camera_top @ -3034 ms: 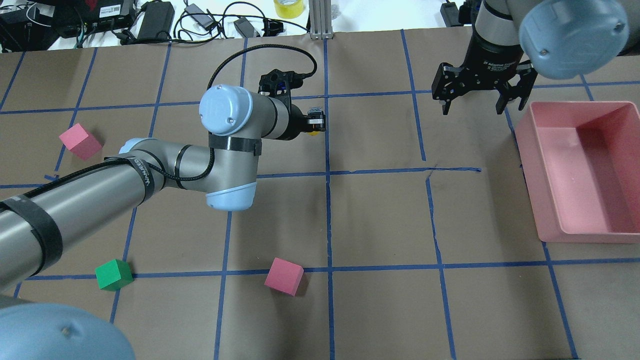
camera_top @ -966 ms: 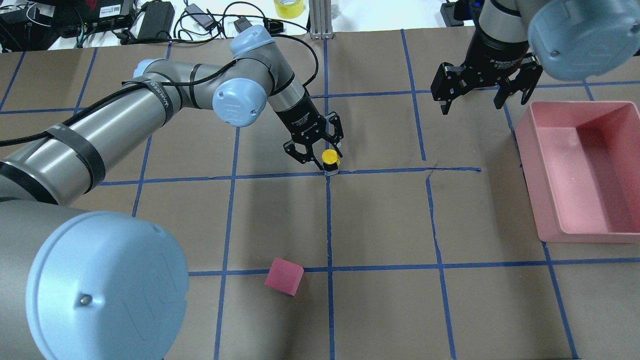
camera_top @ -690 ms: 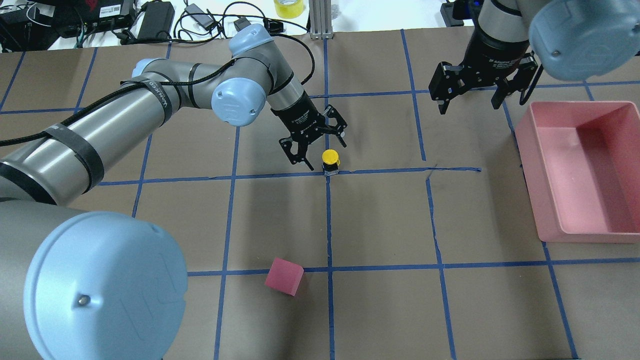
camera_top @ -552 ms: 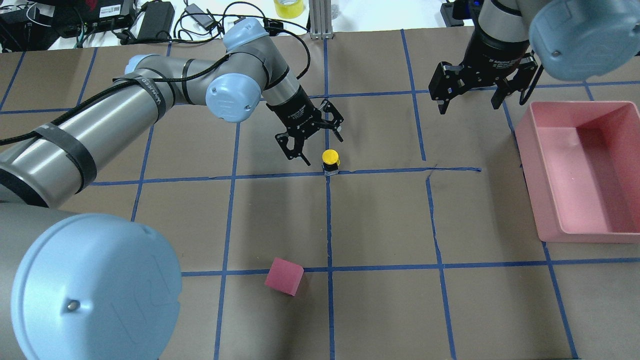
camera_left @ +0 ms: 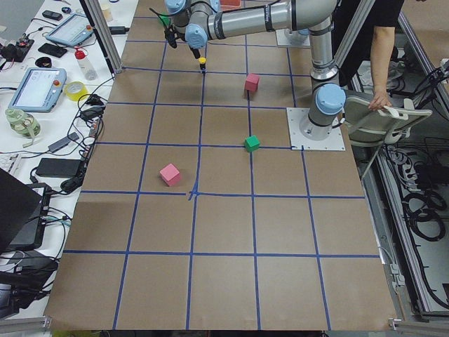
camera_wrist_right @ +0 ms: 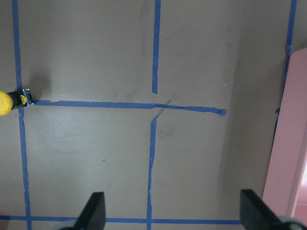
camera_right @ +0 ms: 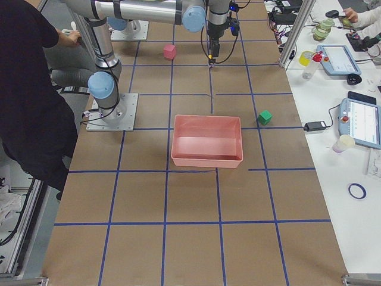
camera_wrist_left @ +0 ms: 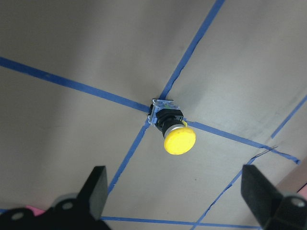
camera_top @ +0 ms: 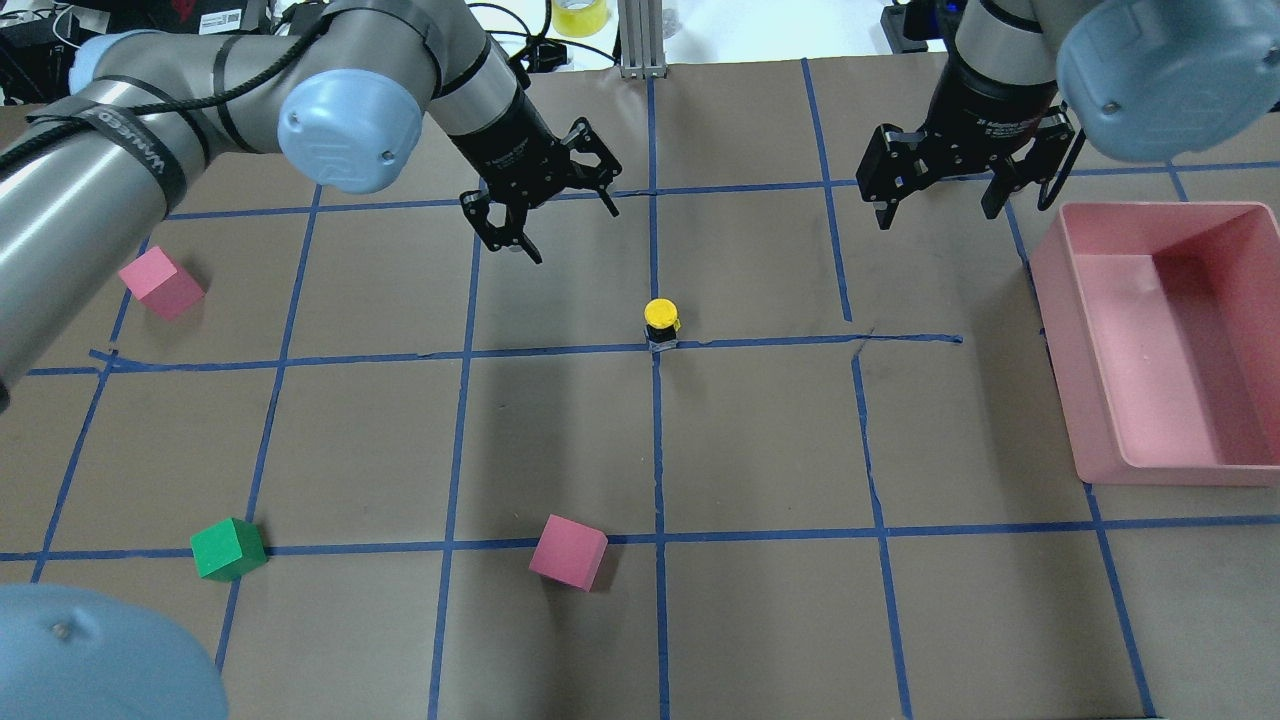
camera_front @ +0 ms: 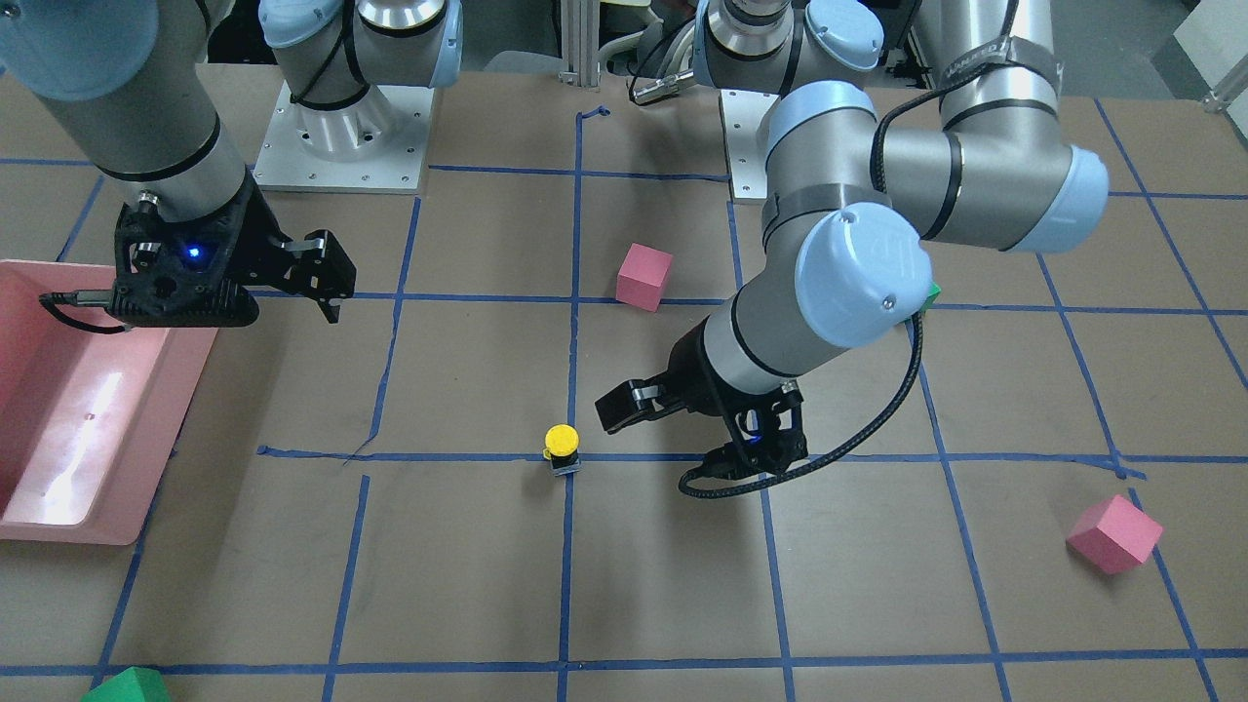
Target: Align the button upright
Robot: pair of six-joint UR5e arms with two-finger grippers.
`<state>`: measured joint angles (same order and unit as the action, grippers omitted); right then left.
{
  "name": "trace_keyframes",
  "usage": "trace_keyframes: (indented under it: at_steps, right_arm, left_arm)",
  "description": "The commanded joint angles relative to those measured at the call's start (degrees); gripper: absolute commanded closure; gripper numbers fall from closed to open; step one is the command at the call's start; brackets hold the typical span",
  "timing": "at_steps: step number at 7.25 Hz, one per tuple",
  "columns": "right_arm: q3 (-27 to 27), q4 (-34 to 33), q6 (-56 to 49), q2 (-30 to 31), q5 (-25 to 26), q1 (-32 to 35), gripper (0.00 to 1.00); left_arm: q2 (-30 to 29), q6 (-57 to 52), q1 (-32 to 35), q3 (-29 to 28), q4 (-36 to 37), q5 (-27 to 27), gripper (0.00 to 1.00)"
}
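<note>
Nearest the robot, a pink cube (camera_top: 568, 552) and a green cube (camera_top: 228, 549) sit along one tape line (camera_top: 760, 537), well apart from each other. At mid-table (camera_top: 760, 440) the button (camera_top: 661, 322) stands upright, yellow cap on top, its base on a crossing of tape lines, with bare paper on every side. A second pink cube (camera_top: 160, 283) lies toward the left edge. The bin (camera_top: 1180, 472) takes up the right edge, well apart from the button. Farther out, the left gripper (camera_top: 575, 235) hangs above the table, jaws spread and empty, clear of the button. The right gripper (camera_top: 966, 215), jaws likewise spread and empty, hangs near the bin's far corner.
</note>
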<state>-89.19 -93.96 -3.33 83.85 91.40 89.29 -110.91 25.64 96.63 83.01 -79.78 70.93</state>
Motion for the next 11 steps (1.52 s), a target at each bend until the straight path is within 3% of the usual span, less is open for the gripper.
trace_keyframes:
  at_steps: [1,4,5,7,8,9,11]
  right_arm:
    - [-0.02,0.01,-0.01,0.00,0.09,0.00,0.00]
    - [-0.02,0.01,-0.01,0.00,0.00,0.00,0.00]
    - [-0.02,0.01,-0.01,0.00,0.00,0.00,0.00]
    - [-0.02,-0.08,-0.01,-0.09,-0.09,0.00,0.00]
    - [-0.02,-0.08,-0.01,-0.09,0.09,0.00,0.00]
    - [-0.02,0.00,-0.01,-0.09,0.09,0.00,0.00]
    - [-0.02,-0.08,-0.01,-0.09,0.26,0.00,0.00]
  left_arm:
    - [5.95,-12.74,-1.44,0.13,-1.86,6.65,0.00]
    - [11.93,-22.64,-1.62,0.31,-7.22,15.53,0.00]
    - [13.95,-22.65,-1.62,0.40,-11.06,15.82,0.00]
    - [16.25,-23.09,-1.44,4.06,-10.84,15.03,0.00]
    - [17.21,-24.83,-1.88,7.31,-10.57,16.86,0.00]
    - [18.96,-31.81,-1.97,7.25,-9.52,22.36,0.00]
    - [20.82,-26.13,-1.79,7.43,-9.87,22.94,0.00]
